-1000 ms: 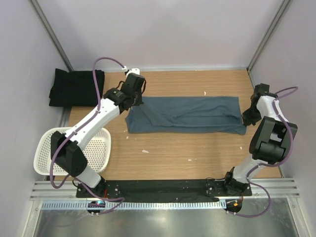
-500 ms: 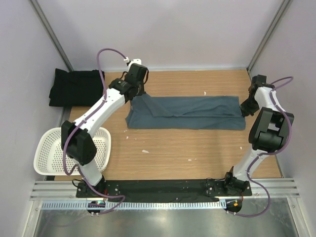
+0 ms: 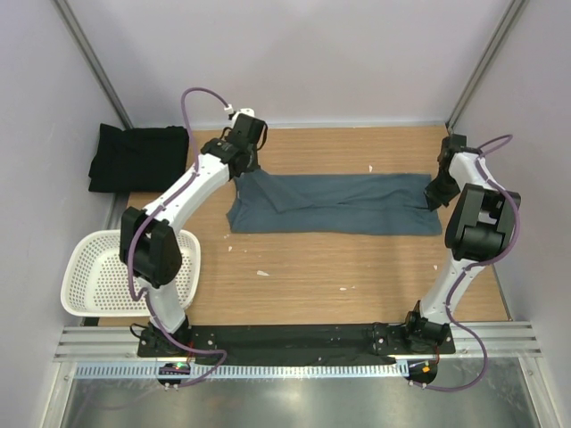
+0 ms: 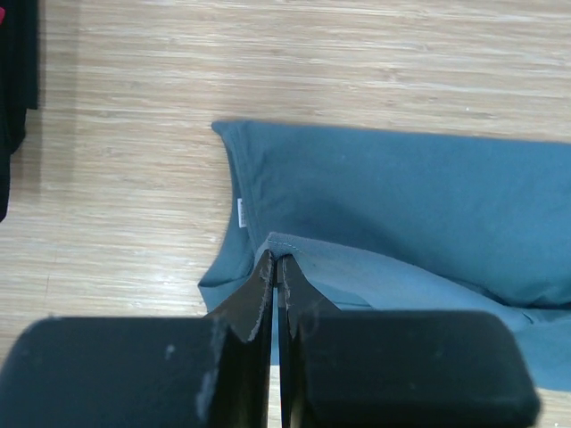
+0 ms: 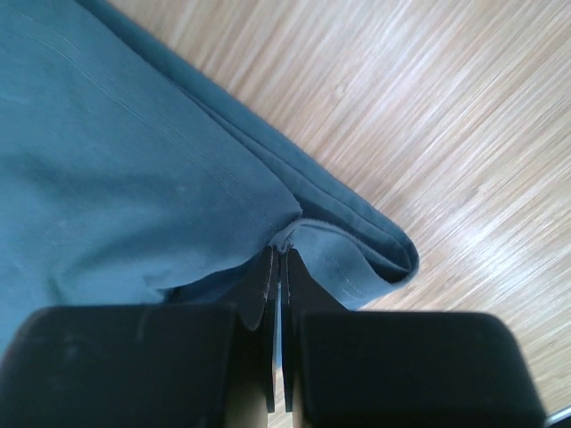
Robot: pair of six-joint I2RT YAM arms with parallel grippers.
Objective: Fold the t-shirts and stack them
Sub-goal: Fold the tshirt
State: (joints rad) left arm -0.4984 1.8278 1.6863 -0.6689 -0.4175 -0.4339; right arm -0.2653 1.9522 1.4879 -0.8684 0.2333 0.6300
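Observation:
The slate blue-grey t-shirt (image 3: 335, 203) lies as a long folded band across the far half of the table. My left gripper (image 3: 244, 175) is shut on a hemmed edge at the band's left end (image 4: 375, 267), lifting it a little. At the opposite end my right gripper (image 3: 434, 198) is shut on a stitched edge of the same shirt (image 5: 134, 160), where the cloth doubles over in a fold. The black t-shirt (image 3: 138, 157) sits folded at the far left corner, and its edge (image 4: 13, 80) shows in the left wrist view.
A white perforated basket (image 3: 98, 276) hangs over the table's left near edge. Grey walls close in on the left, back and right. Small white crumbs (image 3: 262, 273) dot the wood in front of the shirt.
Both arms have carried their ends of the blue-grey shirt toward the back of the table. The band now lies narrower and flatter.

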